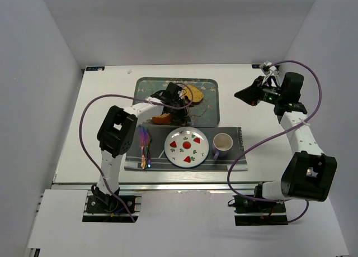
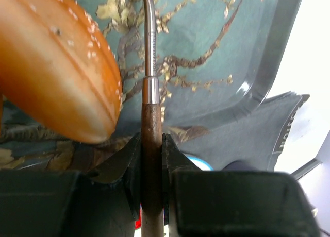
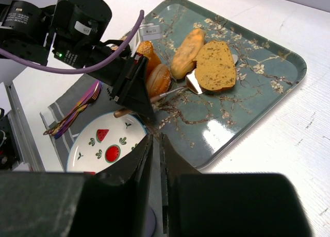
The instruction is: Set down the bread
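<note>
Left gripper (image 2: 152, 147) clenched on spatula (image 2: 150, 92) handle above tray (image 3: 268, 56), bread (image 3: 187, 53) lay on top of blade, blade tip sticking out past slice (image 3: 215, 66), right gripper (image 3: 155, 159) closed, empty, right of tray.
</note>
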